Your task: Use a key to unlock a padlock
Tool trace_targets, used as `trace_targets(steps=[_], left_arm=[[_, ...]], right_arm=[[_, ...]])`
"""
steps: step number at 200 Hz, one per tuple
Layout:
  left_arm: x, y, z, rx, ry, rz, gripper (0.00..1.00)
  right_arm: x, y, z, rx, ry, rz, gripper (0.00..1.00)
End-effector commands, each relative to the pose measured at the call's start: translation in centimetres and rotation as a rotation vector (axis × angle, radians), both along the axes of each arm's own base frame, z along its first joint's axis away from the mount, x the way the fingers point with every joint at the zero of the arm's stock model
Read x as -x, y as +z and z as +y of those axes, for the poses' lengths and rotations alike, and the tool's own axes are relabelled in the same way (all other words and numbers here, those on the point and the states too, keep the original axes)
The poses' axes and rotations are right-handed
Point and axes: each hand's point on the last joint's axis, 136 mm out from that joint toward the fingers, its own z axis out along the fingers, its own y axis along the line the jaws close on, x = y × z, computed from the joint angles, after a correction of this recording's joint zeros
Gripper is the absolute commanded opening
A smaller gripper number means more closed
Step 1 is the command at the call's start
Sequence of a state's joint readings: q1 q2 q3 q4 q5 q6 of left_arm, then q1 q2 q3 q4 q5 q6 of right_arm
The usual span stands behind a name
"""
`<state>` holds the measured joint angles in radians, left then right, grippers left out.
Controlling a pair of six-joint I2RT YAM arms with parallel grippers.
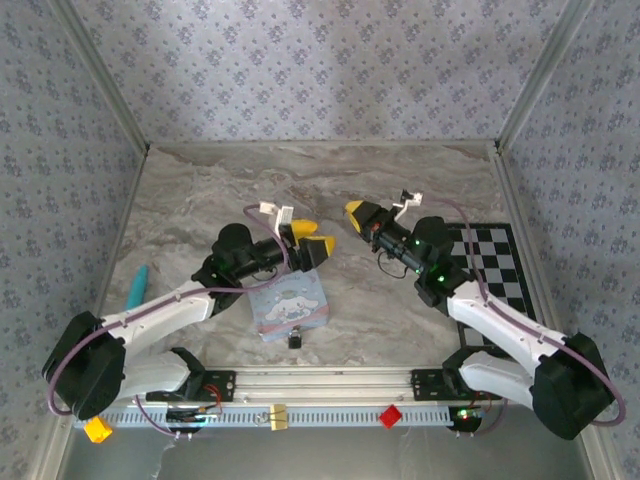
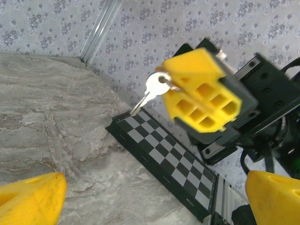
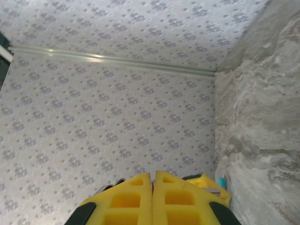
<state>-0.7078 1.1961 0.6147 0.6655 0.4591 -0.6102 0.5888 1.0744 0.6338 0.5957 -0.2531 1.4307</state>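
Note:
The padlock [image 1: 296, 338] is a tiny dark block on the marble table, just in front of the light-blue cartoon tin [image 1: 292, 305], with no gripper near it. In the left wrist view a silver key [image 2: 153, 90] sticks out down-left from the yellow fingers of my right gripper [image 2: 172, 85]. That right gripper [image 1: 357, 212] hangs above mid-table, shut on the key's head; its fingers [image 3: 140, 199] press together. My left gripper [image 1: 314, 238] is open above the tin's far edge. It faces the right gripper, and its fingers [image 2: 29, 197] are spread wide apart with nothing between them.
A black-and-white checkered mat [image 1: 495, 265] lies at the right edge of the table, also seen as the checkered mat [image 2: 168, 159]. A teal pen-like object [image 1: 137, 287] rests at the left. Patterned walls enclose the table on three sides.

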Motion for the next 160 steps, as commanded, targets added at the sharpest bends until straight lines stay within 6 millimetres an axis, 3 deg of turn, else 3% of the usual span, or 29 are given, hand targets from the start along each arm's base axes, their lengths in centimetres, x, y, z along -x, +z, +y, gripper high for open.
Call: trace_targets(steps=[1,46,91,160], left_arm=[[1.2,3.4,-1.1,0.039,-0.122,-0.128,0.98],[0.6,4.5,-2.3,0.052,-0.165,-0.150,0.97],[0.3,4.9,-2.9,0.062,-0.184,-0.150,0.93],[1.4,5.4,-2.9,0.062,-0.236,-0.139,0.68]], right_arm=[[0.8,2.4,0.9,0.001,0.062,-0.091,0.00],[1.8,4.4,2.3,-0.009,0.125,-0.160,0.00],[2.0,4.3,3.0,-0.013,0.151,-0.163,0.00],[0.8,1.6,1.5,0.030,0.077,-0.084,0.00]])
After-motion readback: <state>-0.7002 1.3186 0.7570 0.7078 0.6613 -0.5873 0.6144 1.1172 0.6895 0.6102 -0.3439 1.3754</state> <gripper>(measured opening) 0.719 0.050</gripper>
